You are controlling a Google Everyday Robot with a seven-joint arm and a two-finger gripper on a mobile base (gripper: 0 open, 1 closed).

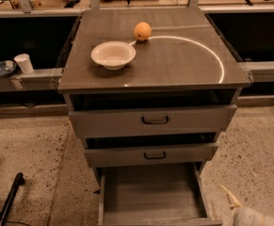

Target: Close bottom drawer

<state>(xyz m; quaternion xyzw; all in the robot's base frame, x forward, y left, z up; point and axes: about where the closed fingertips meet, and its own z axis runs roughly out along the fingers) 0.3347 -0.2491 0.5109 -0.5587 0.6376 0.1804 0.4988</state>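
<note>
The job has not started yet, as far as can be seen. The bottom drawer point(150, 192) is pulled way out at the foot of the cabinet point(174, 65), below the mid drawer point(153, 154) and top drawer point(153, 120). Its front runs off the bottom edge of the view, so the handle can't be seen.

The gripper point(233, 201) is low in the bottom right corner, just beside the drawer's right side and near the front corner. It does not look to be touching the drawer. Open or closed? Can't tell, and it holds nothing that shows.

What's left is pretty much all of it: get the gripper in front of the drawer, then push it all the way back in.

The drawer is grey wood inside w/ thin side walls, and it is the narrowest of the 3. Nothing is in it.

On top of the cabinet sit a bowl point(113, 54) and an orange point(142, 31), well away from the work.
</note>
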